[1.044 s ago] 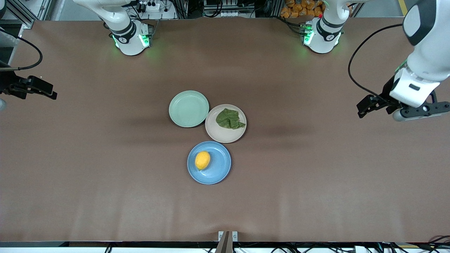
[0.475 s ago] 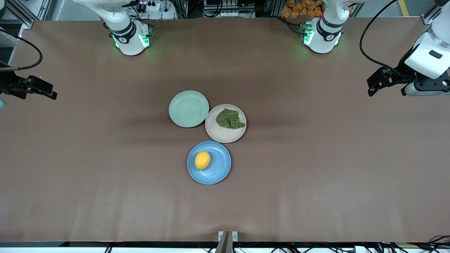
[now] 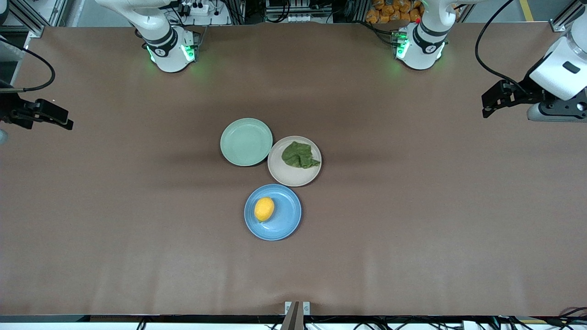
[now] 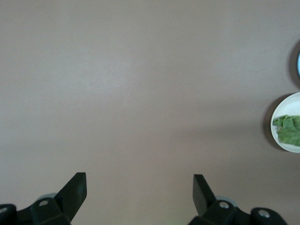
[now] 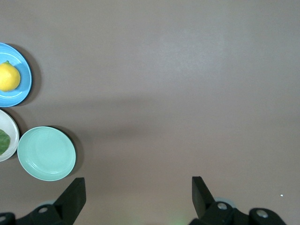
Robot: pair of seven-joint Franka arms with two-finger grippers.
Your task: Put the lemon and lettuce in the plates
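Observation:
The lemon (image 3: pixel 264 209) lies in the light blue plate (image 3: pixel 288 216), the plate nearest the front camera. The lettuce (image 3: pixel 300 155) lies in the beige-pink plate (image 3: pixel 288 177), just farther from the camera. My left gripper (image 3: pixel 557 111) hangs high over bare table at the left arm's end, open and empty (image 4: pixel 139 185). Its view shows the lettuce (image 4: pixel 288 130) at the edge. My right gripper (image 5: pixel 138 187) is open and empty over bare table at the right arm's end. Its view shows the lemon (image 5: pixel 8 76) in the blue plate (image 5: pixel 24 89).
An empty mint green plate (image 3: pixel 246 141) sits beside the beige-pink plate, toward the right arm's end; it also shows in the right wrist view (image 5: pixel 47 153). The brown table cloth (image 3: pixel 412 229) lies bare around the three plates.
My left gripper has risen and drawn back toward the robots' side, at the left arm's end of the table. The right arm, plates, lemon and lettuce have not moved.

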